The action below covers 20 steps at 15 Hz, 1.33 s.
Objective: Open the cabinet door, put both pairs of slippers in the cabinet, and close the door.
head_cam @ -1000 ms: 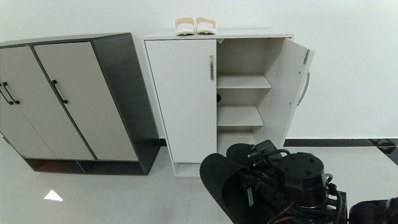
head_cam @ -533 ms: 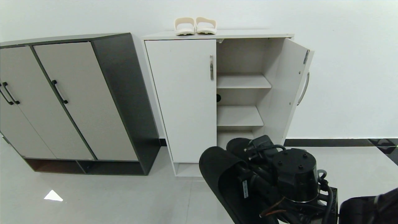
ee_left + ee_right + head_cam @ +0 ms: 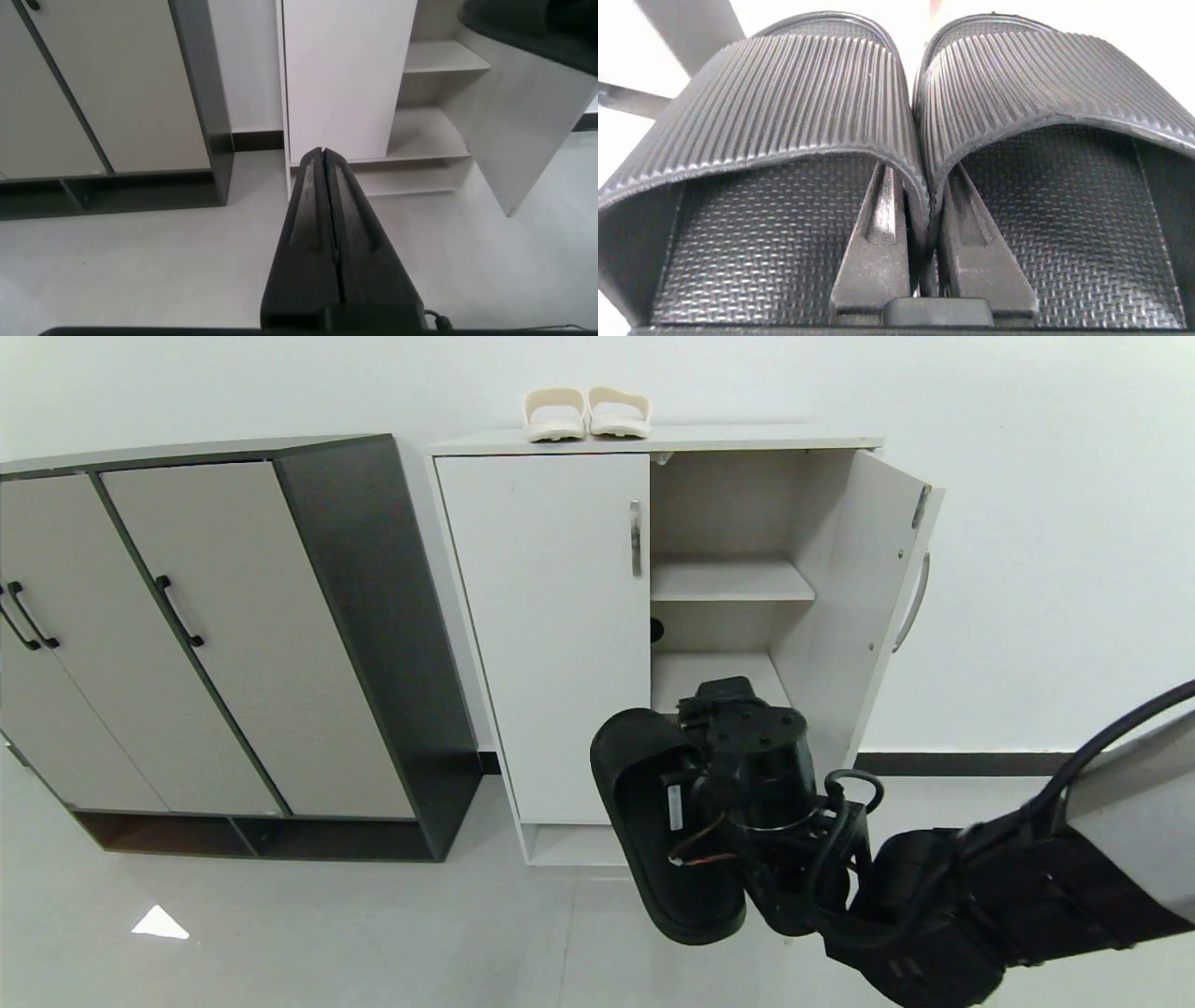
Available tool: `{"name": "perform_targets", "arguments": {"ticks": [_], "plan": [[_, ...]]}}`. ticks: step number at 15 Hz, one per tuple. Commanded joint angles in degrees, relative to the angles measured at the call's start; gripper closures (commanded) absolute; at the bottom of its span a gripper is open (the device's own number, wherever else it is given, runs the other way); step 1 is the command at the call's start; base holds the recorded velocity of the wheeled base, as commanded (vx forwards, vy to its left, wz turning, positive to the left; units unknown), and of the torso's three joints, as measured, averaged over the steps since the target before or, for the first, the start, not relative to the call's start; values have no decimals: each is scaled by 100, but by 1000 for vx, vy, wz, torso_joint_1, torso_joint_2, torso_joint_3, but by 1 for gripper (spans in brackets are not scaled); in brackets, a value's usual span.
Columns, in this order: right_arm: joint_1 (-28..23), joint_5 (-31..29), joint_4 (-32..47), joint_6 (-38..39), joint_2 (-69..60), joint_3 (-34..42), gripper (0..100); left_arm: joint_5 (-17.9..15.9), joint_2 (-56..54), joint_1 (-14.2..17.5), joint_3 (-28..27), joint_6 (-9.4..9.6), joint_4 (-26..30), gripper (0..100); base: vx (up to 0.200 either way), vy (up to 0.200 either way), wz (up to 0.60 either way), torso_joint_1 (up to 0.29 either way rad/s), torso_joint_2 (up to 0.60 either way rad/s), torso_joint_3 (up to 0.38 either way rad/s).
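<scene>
The white cabinet has its left door closed and its right door swung open, baring the shelves. A cream pair of slippers lies on the cabinet's top. My right gripper hangs in front of the lower opening, shut on the black pair of slippers. In the right wrist view its fingers pinch the two inner walls of the black slippers together. My left gripper is shut and holds nothing, low over the floor facing the white cabinet.
A grey cabinet with dark sides stands just left of the white one. The floor in front is bare grey tile. A white wall runs behind, with a dark skirting at the right.
My right arm has risen and stretched forward, carrying the black slippers up to the open side of the cabinet. The cream slippers and both doors have stayed put.
</scene>
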Motion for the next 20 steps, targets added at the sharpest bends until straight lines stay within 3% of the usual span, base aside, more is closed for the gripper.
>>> {"name": "perform_targets", "arguments": {"ticks": [1,3,7,12,20], "plan": [[-142,-13,327,90,289,-573,100,-6,20,2,0,2,-1,100,0,0,0,0,0,0],[-362,-145,933,345,500,-1400,100,-6,20,-6,0,2,-1,100,0,0,0,0,0,0],[-942,-488,1004,160,1053,-2208,100,3,11,-6,0,2,-1,100,0,0,0,0,0,0],[-1294,-690,1013,142,1062,-2173,100,-6,11,2,0,2,-1,100,0,0,0,0,0,0],[-1408,-769,986,160,500,-1303,100,-6,11,-6,0,2,-1,100,0,0,0,0,0,0]]}}
